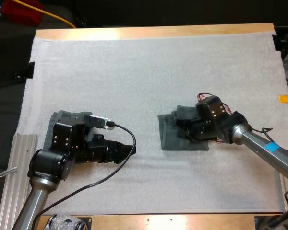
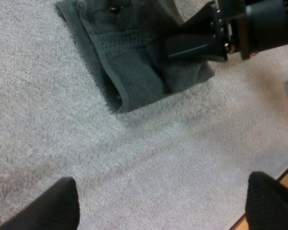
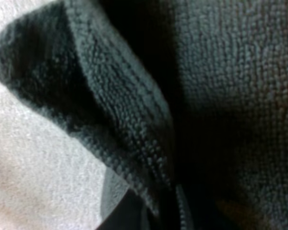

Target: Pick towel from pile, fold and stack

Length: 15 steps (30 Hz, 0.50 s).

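While the right tool (image 1: 184, 127) pinches the towel (image 1: 175, 140) by a fold, probably to double it over, the left tool (image 2: 161, 194) hovers spread, clear of it.

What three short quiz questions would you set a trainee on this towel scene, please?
1. True or false: the left gripper is shut on the towel.
2. The right gripper is at: A the towel; B the mat's far edge; C the bare wood.
3. What lies directly under the left gripper?
Key: 1 false, it is open; 2 A; 3 the bare white mat.
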Tool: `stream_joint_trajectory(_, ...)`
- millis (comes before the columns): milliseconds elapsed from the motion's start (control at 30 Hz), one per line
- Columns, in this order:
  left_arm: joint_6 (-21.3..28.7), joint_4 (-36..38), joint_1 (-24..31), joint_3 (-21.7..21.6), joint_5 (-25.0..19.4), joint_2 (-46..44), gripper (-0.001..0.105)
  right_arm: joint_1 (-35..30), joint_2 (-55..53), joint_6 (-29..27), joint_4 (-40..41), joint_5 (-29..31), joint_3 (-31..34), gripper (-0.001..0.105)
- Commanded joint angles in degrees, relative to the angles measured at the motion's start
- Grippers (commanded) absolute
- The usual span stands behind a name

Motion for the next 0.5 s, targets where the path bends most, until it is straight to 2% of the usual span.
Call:
stream_joint_trajectory(0,0.0,-0.3,0.1,-0.4,0.3,-0.3,0.069,0.1,0.7,0.8,0.0,-1.2,-0.4,0.002)
stream_joint_trajectory(67,0.0,-0.3,0.1,-0.4,0.3,-0.3,0.069,0.1,1.4,1.3,0.0,-1.3,-0.4,0.005)
stream_joint_trajectory(133,0.0,-0.3,0.1,-0.4,0.3,-0.3,0.069,0.1,1.7,1.3,-0.1,-1.9,-0.4,0.013)
stream_joint_trajectory(233,0.0,-0.3,0.1,-0.4,0.3,-0.3,0.069,0.1,1.7,1.3,-0.8,-2.6,-0.4,0.034)
stream_joint_trajectory(333,0.0,-0.3,0.1,-0.4,0.3,-0.3,0.069,0.1,1.7,1.3,-3.2,-5.8,-0.4,0.056)
stream_joint_trajectory(400,0.0,-0.3,0.1,-0.4,0.3,-0.3,0.069,0.3,1.7,1.2,-5.7,-8.6,-0.4,0.062)
stream_joint_trajectory(467,0.0,-0.2,0.1,-0.4,0.3,-0.3,0.069,0.7,1.4,1.2,-7.1,-9.8,-0.4,0.062)
